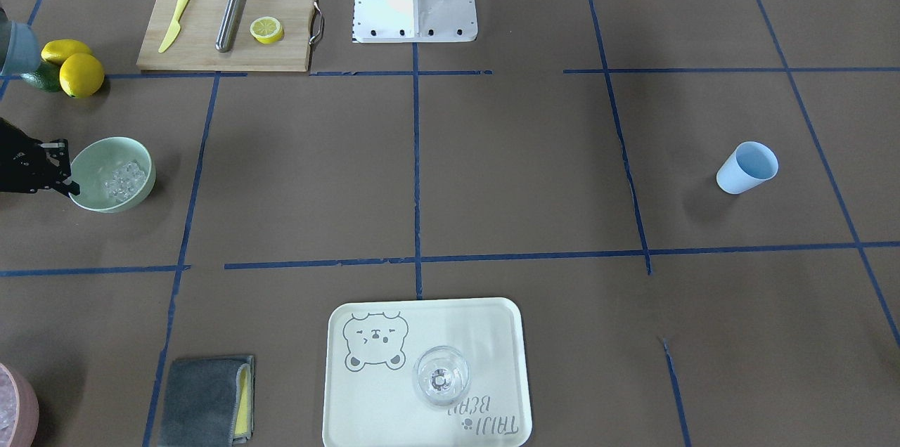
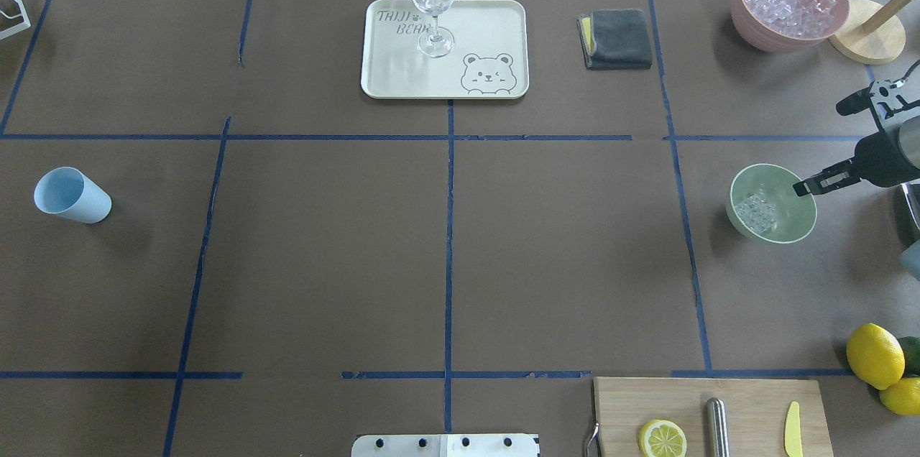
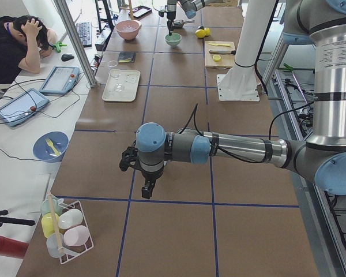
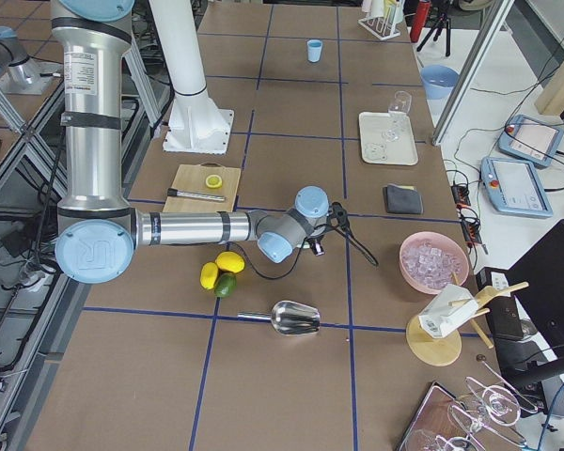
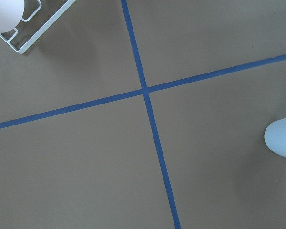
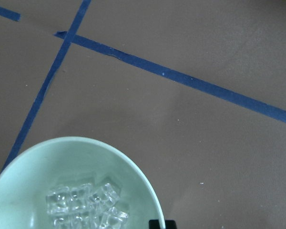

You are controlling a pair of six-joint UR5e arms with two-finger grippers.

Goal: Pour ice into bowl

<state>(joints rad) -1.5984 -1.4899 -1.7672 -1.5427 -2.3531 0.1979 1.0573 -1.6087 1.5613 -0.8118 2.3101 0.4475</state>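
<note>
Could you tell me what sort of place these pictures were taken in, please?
Most likely a robotics lab staged as a drinks counter: robot arms over a paper-covered table gridded with blue tape, tablets on an operator's desk, and props like a cutting board and a bowl of ice.

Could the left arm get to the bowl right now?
Probably not. The bowl sits near the table's right end, while the left gripper hangs over the opposite end by the cup. The right gripper is also at the bowl's rim, crowding any approach.
</note>
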